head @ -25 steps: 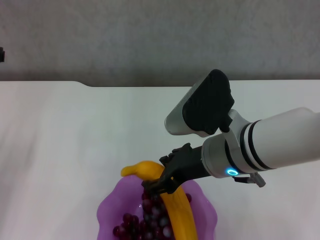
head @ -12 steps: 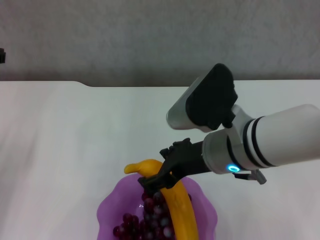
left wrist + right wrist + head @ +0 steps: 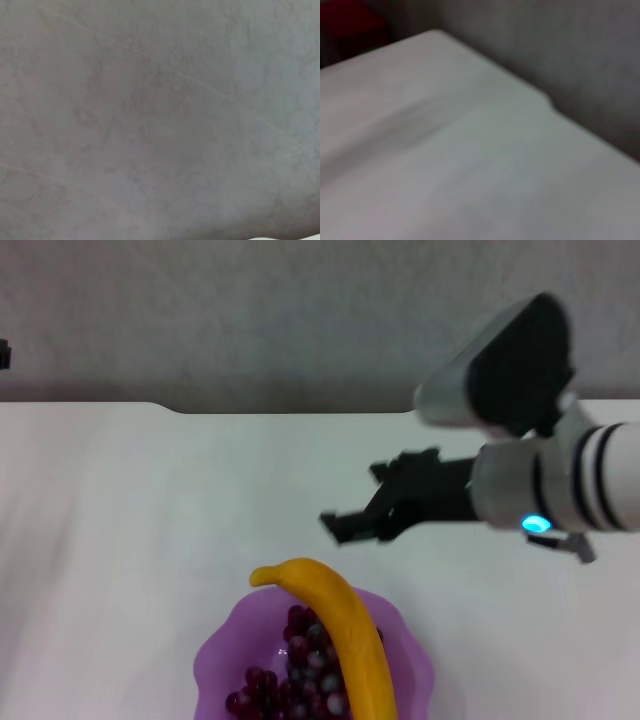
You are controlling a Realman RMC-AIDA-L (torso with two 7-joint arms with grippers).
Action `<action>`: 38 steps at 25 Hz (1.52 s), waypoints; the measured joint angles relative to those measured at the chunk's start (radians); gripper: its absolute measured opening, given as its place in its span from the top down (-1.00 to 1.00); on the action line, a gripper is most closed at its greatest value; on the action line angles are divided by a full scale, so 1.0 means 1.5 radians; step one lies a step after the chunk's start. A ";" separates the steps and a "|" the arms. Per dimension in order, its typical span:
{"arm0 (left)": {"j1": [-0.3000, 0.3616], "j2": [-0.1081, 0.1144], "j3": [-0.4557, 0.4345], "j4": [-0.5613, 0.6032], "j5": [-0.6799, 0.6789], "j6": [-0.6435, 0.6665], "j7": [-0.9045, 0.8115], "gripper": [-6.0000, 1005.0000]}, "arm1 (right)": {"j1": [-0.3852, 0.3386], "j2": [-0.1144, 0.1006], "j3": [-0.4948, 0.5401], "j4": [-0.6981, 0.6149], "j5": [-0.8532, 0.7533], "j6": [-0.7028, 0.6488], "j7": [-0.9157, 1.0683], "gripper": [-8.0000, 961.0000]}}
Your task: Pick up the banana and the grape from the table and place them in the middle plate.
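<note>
we see the white table (image 3: 130,510) meeting a grey wall. the banana (image 3: 340,635) lies across the grape (image 3: 300,680) in the middle plate (image 3: 215,665). our right gripper (image 3: 362,502), a second ago closed on the banana, now hangs spread above the table beyond it.

Bare table (image 3: 130,520) left and far side, plate (image 3: 215,665) with banana (image 3: 345,630) and grapes (image 3: 300,675) near edge, right gripper (image 3: 345,523) overhead, apart from banana.
</note>
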 joint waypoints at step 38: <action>0.028 -0.002 0.039 0.083 -0.087 0.104 -0.001 -0.72 | -0.106 0.002 0.350 0.239 -0.012 -0.229 -0.023 -0.87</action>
